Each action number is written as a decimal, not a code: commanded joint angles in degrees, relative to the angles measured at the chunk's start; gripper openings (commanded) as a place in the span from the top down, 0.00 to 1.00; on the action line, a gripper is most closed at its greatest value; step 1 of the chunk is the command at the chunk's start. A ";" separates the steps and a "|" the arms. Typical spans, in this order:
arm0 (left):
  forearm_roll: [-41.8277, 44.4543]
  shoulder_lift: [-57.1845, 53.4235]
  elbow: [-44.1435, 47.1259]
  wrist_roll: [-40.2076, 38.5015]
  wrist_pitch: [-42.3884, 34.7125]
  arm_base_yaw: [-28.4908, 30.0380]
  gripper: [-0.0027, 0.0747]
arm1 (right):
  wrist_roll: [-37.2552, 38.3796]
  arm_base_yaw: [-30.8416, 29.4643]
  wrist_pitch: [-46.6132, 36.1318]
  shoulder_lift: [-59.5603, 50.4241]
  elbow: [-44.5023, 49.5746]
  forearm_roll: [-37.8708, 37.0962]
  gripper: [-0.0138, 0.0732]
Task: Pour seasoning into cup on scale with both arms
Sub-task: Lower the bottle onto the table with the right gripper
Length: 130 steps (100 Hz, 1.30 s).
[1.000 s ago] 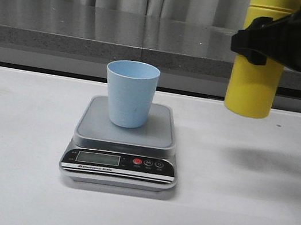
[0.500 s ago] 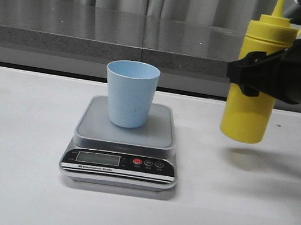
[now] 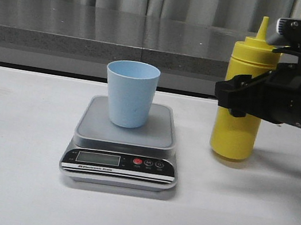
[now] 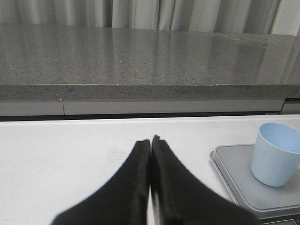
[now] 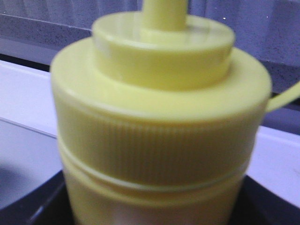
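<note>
— Yellow squeeze bottle [image 3: 239, 105] upright between our right gripper [image 3: 235, 99] jaws, clamped mid-body for setting down.
— Our left gripper [image 4: 150, 143], jaws pressed together, idles; blue cup [image 3: 130, 93] waits on the scale [image 3: 123, 143].

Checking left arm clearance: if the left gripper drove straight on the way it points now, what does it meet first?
Probably nothing close. The left gripper, fingers shut, points over bare table at the grey ledge behind. The cup and scale sit off to the side. Depth is uncertain.
</note>
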 commanded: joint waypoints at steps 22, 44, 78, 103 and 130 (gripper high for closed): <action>-0.48 0.30 -1.62 -0.11 -4.16 0.03 0.99 | -0.41 -0.17 -8.09 1.26 -1.08 -2.77 0.53; -0.48 0.30 -1.62 -0.11 -4.16 0.03 0.99 | -0.41 -0.17 -7.93 1.93 -1.01 -5.02 0.52; -0.48 0.30 -1.62 -0.11 -4.16 0.03 0.99 | -0.41 -0.17 -7.68 1.93 -1.01 -6.42 0.10; -0.48 0.30 -1.62 -0.11 -4.16 0.03 0.99 | -0.41 -0.17 -7.65 1.93 -1.01 -6.42 0.07; -0.48 0.30 -1.62 -0.11 -4.16 0.03 0.99 | -0.41 -0.28 -8.06 1.81 -0.11 -6.36 0.07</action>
